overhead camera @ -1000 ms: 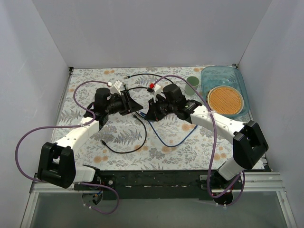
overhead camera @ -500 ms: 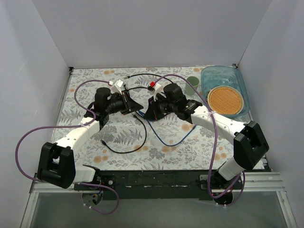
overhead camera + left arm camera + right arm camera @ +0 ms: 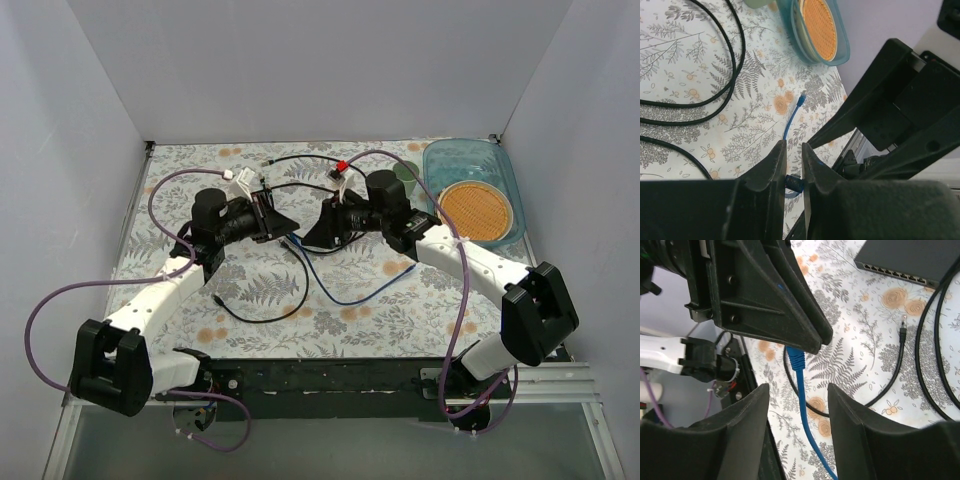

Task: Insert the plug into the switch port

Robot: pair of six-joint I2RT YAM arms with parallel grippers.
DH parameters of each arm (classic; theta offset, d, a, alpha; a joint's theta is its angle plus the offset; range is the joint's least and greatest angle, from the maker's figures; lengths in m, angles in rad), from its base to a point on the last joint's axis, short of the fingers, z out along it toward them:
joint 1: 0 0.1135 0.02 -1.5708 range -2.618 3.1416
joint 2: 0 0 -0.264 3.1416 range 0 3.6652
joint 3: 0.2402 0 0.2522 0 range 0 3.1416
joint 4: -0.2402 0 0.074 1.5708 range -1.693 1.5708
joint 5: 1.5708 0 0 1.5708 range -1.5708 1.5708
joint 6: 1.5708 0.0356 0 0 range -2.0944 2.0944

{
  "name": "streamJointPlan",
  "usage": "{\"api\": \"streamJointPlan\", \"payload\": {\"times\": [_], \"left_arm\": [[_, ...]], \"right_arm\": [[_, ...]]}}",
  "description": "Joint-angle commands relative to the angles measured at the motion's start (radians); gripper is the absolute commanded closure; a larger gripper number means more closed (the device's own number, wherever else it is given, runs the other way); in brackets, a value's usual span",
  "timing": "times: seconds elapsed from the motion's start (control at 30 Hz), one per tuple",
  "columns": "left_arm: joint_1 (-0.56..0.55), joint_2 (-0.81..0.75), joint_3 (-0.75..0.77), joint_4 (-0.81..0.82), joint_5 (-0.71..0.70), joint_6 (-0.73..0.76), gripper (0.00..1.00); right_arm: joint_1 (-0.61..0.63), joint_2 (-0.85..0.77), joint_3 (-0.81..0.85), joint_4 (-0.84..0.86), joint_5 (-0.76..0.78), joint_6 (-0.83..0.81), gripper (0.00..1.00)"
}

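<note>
My left gripper (image 3: 282, 222) (image 3: 794, 147) is shut on the blue plug (image 3: 794, 182) (image 3: 796, 358), which sticks out below its fingertips in the right wrist view. The plug's blue cable (image 3: 345, 295) (image 3: 807, 425) trails down and off to the right over the patterned cloth. My right gripper (image 3: 312, 235) (image 3: 797, 395) faces the left one with its jaws wide apart, one on each side of the cable without touching it. The switch (image 3: 912, 257) is a flat dark grey box lying beyond the left gripper, with its row of ports (image 3: 895, 274) along the near edge.
Black cables (image 3: 255, 310) (image 3: 900, 360) loop over the cloth around both grippers. A teal tray (image 3: 470, 160) holding an orange disc (image 3: 475, 208) stands at the back right, with a green cup (image 3: 405, 172) beside it. White walls close in three sides.
The left gripper closed on the blue plug. The right gripper, shut a second ago, has opened and drawn back a little to the right.
</note>
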Motion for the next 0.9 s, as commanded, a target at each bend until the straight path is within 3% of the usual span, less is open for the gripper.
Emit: {"api": "streamJointPlan", "payload": {"times": [0.0,0.23,0.67,0.87], "left_arm": [[-0.003,-0.092,-0.011,0.079,0.040,0.033,1.00],[-0.005,-0.129,-0.014,0.139,0.072,0.019,1.00],[-0.008,-0.149,-0.020,0.162,0.085,-0.013,1.00],[-0.009,-0.161,-0.021,0.174,0.085,-0.024,1.00]], "right_arm": [[-0.009,-0.039,0.000,0.162,-0.147,0.069,0.41],[-0.009,-0.018,0.003,0.242,-0.219,0.133,0.42],[-0.009,0.002,-0.027,0.338,-0.203,0.204,0.55],[-0.009,0.012,-0.036,0.345,-0.199,0.207,0.55]]}}
